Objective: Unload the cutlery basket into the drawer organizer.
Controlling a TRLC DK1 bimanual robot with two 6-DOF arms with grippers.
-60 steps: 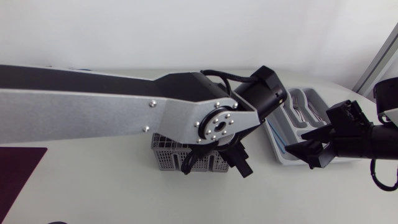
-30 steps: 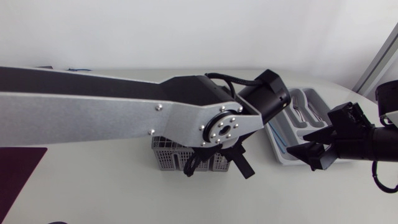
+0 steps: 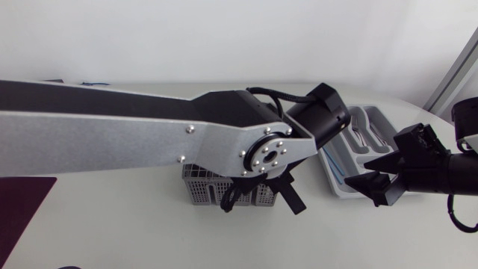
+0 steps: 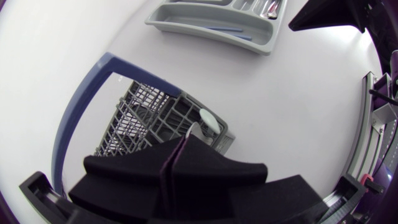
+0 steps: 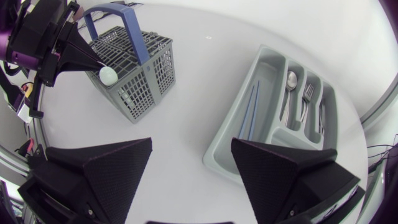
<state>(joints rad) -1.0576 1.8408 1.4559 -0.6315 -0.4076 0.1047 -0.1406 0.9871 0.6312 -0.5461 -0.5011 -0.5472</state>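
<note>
The grey mesh cutlery basket (image 3: 203, 189) (image 5: 138, 70) with a blue handle (image 4: 74, 112) stands at mid-table. My left gripper (image 3: 290, 198) (image 4: 179, 140) (image 5: 92, 61) hangs over the basket's corner, shut on a pale spoon-like utensil (image 4: 208, 118) (image 5: 107, 74) whose rounded end sticks out past the fingertips. The grey drawer organizer (image 3: 334, 181) (image 4: 211, 30) (image 5: 219, 154) lies to the right, holding a spoon (image 5: 291, 79), forks (image 5: 306, 94) and blue sticks (image 5: 249, 113). My right gripper (image 3: 376, 184) (image 5: 191, 147) stands open near the organizer's front end, with nothing between its fingers.
My left arm's long silver link (image 3: 112, 134) crosses the head view and hides much of the table and part of the basket. A dark purple mat (image 3: 21, 213) lies at the table's front left.
My left gripper's fingers have closed on the pale utensil over the basket, and that arm shifted slightly right. The right gripper barely moved.
</note>
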